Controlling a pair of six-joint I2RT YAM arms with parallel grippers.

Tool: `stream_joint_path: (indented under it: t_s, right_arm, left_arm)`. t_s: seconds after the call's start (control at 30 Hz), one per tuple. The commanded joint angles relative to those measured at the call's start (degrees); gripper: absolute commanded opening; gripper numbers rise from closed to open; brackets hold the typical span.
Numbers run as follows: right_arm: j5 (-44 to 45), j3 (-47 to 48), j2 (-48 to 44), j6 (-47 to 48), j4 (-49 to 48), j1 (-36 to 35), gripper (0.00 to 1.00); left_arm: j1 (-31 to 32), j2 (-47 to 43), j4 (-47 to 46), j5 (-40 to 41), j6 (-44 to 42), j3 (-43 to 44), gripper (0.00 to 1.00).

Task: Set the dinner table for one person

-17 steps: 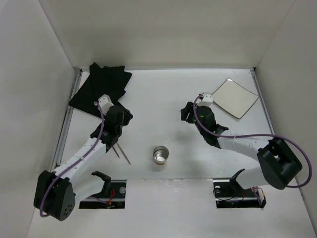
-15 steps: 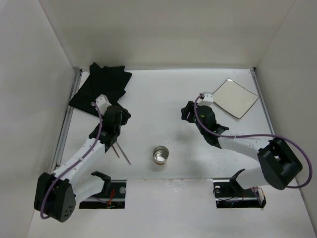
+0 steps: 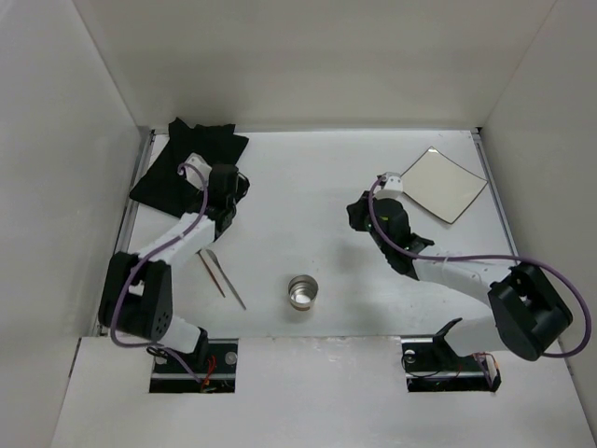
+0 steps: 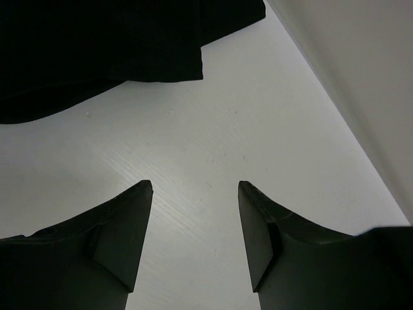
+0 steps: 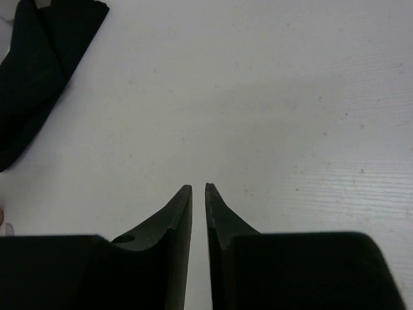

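The dinner table [image 3: 308, 177] is the white walled surface. On it lie a black cloth [image 3: 191, 159] at the back left, two pieces of cutlery [image 3: 222, 278] at the front left, a metal cup [image 3: 302, 291] in the front middle and a white square plate [image 3: 442, 183] at the back right. My left gripper [image 3: 235, 183] hovers at the cloth's near right edge. In the left wrist view that gripper [image 4: 195, 187] is open and empty, with the cloth [image 4: 97, 51] just ahead. My right gripper [image 3: 354, 213] points left over bare table, left of the plate; its jaws [image 5: 198, 188] are a slit apart and hold nothing.
White walls close in the table on the left, back and right; the left wall stands close beside the cloth. The arm bases [image 3: 196, 355] sit at the near edge. The cloth's corner [image 5: 39, 71] shows far off in the right wrist view.
My left arm has swung away from over the cutlery toward the back, up to the black cloth, leaving the cutlery in plain view. The right arm has barely shifted.
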State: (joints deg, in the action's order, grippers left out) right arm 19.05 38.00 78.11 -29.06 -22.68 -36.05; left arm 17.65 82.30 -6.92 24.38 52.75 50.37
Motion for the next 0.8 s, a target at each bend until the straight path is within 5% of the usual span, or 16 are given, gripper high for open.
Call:
stream_joint_path:
  t_s: [0.0,0.07,0.23,0.77]
  right_arm:
    - [-1.3,-0.4,-1.4,0.0,-3.3,0.7,0.28]
    - [-1.6,-0.1,-0.2,0.0,-3.6,1.1,0.41]
    - [-3.1,0.7,0.8,0.1,-3.0,1.1,0.54]
    - [-4.8,1.1,1.7,-0.3,-3.2,1.1,0.6]
  left_arm:
    - [-1.5,5.1,-2.8,1.6,4.5,6.5,0.54]
    - [-2.1,7.8,-3.2,0.9,6.1,8.2,0.55]
    - [-3.5,13.3,-3.5,-0.6,10.3,11.9,0.57]
    - [-7.6,21.5,-3.8,-2.3,16.4,15.7,0.56]
